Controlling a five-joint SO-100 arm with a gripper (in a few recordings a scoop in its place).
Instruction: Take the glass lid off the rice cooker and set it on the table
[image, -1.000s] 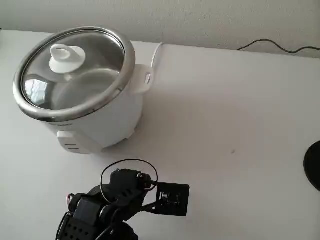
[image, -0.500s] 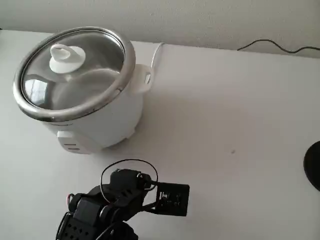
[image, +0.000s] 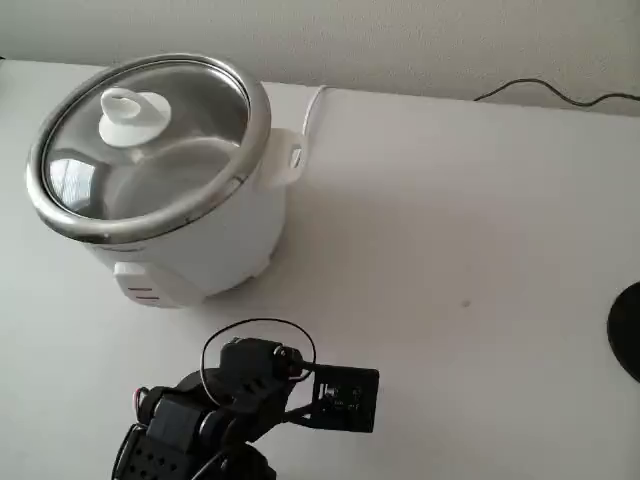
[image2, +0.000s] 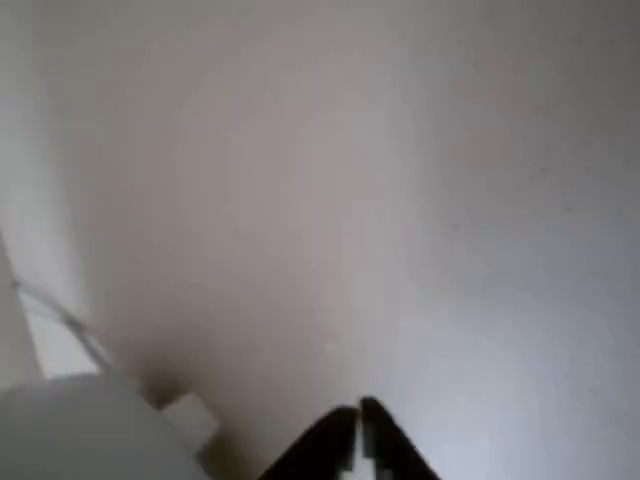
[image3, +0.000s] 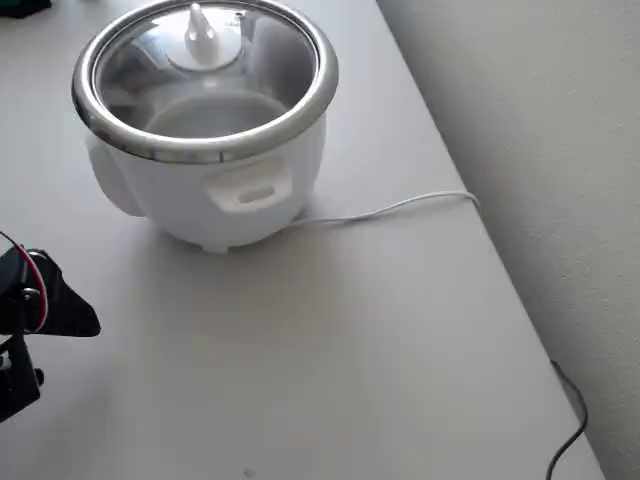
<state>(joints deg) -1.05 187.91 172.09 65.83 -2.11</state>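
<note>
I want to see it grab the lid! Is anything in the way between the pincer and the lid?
Nothing visible is in the way. The lid sits on the cooker, its knob uncovered. The pincer is shut, low over bare table beside the cooker.

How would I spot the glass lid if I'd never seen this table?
Find the squat white rice cooker on the white table. The glass lid sits on top, inside the wide steel rim. It is the clear disc with a white knob at its centre.
</note>
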